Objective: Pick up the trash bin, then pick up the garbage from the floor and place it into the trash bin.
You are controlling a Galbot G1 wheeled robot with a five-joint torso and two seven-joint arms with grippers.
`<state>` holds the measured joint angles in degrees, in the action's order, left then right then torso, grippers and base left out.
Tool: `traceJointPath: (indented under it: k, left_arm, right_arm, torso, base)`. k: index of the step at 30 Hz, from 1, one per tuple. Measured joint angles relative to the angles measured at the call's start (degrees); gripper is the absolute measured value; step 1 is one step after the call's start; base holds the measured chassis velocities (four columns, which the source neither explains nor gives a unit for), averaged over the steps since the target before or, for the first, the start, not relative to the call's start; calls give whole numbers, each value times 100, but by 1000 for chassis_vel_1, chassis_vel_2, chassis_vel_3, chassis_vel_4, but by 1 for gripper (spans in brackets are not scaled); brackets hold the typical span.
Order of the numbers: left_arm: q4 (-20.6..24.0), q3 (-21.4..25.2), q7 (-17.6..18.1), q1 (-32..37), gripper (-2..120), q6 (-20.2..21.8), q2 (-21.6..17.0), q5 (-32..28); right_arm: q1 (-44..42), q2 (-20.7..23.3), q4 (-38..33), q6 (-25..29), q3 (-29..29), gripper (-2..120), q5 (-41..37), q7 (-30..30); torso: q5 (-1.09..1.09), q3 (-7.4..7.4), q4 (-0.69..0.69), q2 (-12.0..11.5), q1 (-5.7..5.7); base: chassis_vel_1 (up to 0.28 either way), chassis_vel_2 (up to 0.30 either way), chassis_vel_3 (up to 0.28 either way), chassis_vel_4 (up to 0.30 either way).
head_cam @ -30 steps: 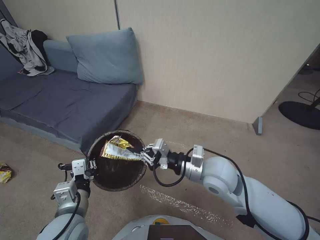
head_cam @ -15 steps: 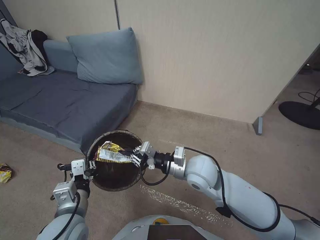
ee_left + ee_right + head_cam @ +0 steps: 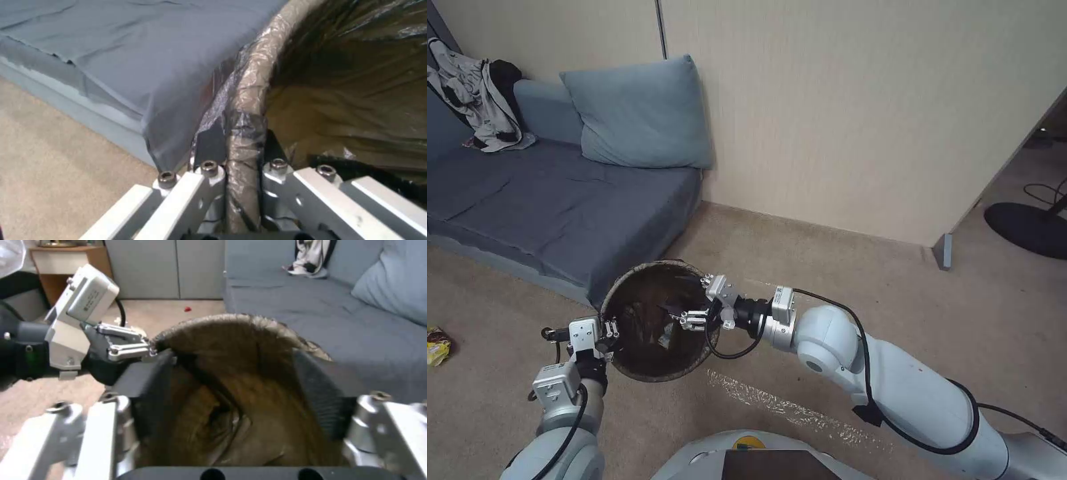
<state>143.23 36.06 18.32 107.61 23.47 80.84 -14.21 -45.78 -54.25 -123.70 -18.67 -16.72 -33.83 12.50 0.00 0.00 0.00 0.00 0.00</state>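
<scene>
hanging beside the sofa [image 3: 560, 200], the trash bin [image 3: 620, 363] is pinched at its left rim by the left claw [image 3: 608, 331]. over the bin's mouth the right claw [image 3: 689, 308] gapes wide, holding nothing. a careless pull-out could snag the liner [image 3: 231, 350] and tip the bin; a yellow wrapper [image 3: 437, 345] lies on the floor, well apart from it.

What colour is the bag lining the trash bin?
Dark brown, glossy; the bag shows best in the right wrist view.
</scene>
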Motion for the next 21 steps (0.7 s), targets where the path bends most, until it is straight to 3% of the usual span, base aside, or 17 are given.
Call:
traceJointPath:
  k: [6,9,12,15,21]
  left_arm:
    - [0,1,0,-9,4,14,-11,-2]
    - [0,7,0,-13,4,18,-18,-5]
    - [0,19,1,-19,4,20,-29,-10]
    - [0,29,0,-36,4,21,-43,-27]
    - [0,22,1,-83,4,22,-14,-27]
  right_arm:
    - [-58,-6,-106,37,160,93,-189,-38]
    - [-122,-5,-209,67,354,99,-440,-58]
    - [-259,21,-349,83,672,100,-694,-70]
    - [-639,169,-483,131,1403,100,-781,9]
    - [-1120,389,-643,377,1897,100,-773,-126]
  torso:
    - [0,0,0,0,0]
    - [0,0,0,0,0]
    - [1,0,1,0,0]
    - [1,0,-1,0,0]
    - [1,0,-1,0,0]
  base:
    - [0,0,0,0]
    - [0,0,0,0]
    - [0,0,0,0]
    - [0,0,0,0]
    - [0,0,0,0]
